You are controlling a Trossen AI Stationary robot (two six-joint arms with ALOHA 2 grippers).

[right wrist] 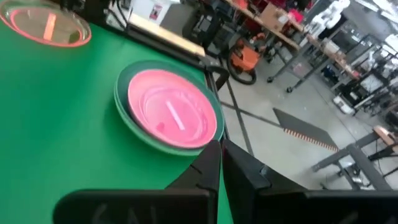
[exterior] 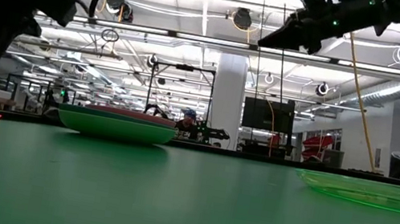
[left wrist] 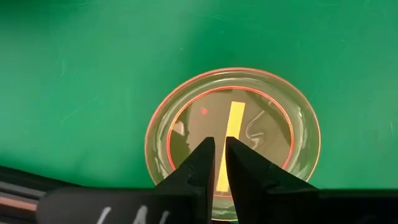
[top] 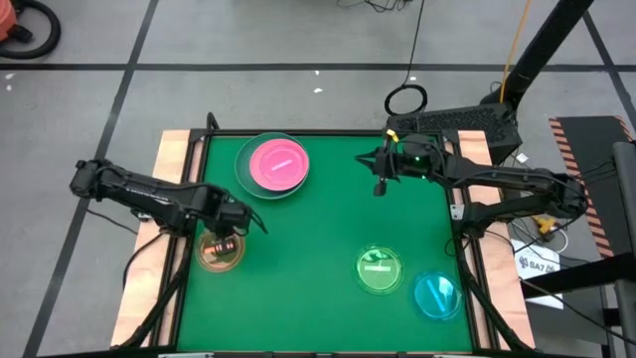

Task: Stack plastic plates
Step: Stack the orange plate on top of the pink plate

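Over the table's left edge, the left gripper (left wrist: 219, 163), fingers nearly together and empty, hovers above the amber plate (left wrist: 233, 134): light, stiff, probably slippery; best pinched at its raised rim. The right gripper (top: 380, 186) is shut, waiting.

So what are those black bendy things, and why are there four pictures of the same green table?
They are two robot arms, each ending in a pincer with two fingers. One picture looks down from above, one looks across the table from its surface, and one comes from a camera on each arm's wrist. The left pincer hangs over the amber plate near the table's left edge, its fingers almost together, with nothing between them. The right pincer waits at the far right side, shut and empty. Also on the table: a stack with the pink plate on top, a small green plate, and a small blue plate. The job is piling the plates together.
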